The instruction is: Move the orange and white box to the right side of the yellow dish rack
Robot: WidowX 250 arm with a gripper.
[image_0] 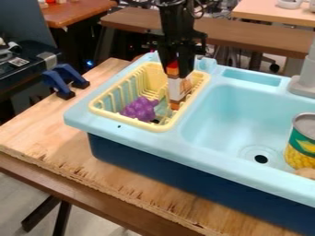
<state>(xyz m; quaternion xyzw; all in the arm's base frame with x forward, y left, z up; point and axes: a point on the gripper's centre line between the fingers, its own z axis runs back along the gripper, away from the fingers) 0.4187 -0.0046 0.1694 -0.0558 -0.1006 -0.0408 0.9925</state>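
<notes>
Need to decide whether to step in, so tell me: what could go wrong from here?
The slim box at the claw reaches down into the yellow rack, so it might snag on the slats if moved.
The purple grapes lie close by and could get nudged.
The can in the sink might be knocked if the arm swung low that way.

Behind the work table (pixel 58 137), a brown bench (pixel 258 34) runs across, with a pale wooden tabletop (pixel 280 10) beyond it at the upper right. Pale floor (pixel 21 199) shows below the table's lower-left edge.
</notes>
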